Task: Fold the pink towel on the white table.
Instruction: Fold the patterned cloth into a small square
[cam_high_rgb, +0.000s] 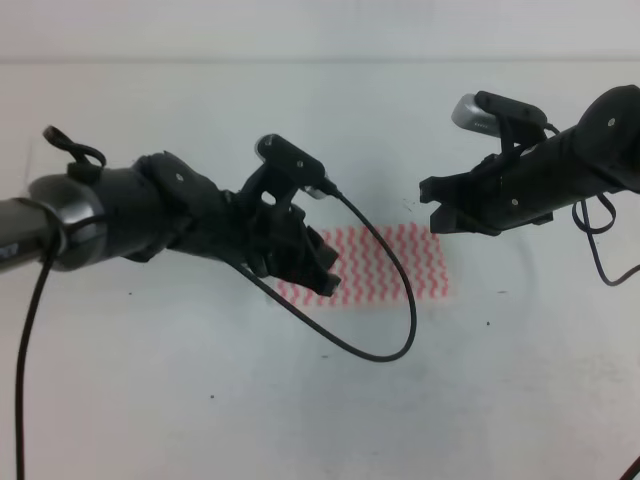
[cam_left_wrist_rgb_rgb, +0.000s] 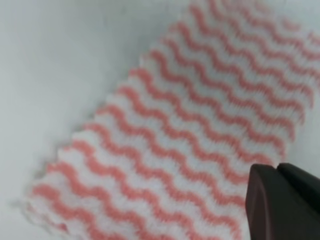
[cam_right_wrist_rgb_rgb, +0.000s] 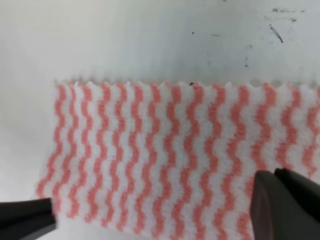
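Pink-and-white wavy-striped pink towel (cam_high_rgb: 400, 262) on speckled white table (cam_high_rgb: 200, 400); black end effectors.

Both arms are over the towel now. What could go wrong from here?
1. The left gripper hides the pink towel's left edge in the high view, so a pinch there could miss or catch one layer only.
2. The slack cable droops low over the towel and might drag it across the white table.
3. The right gripper seems above the towel's right end; uneven grasps could skew the fold.
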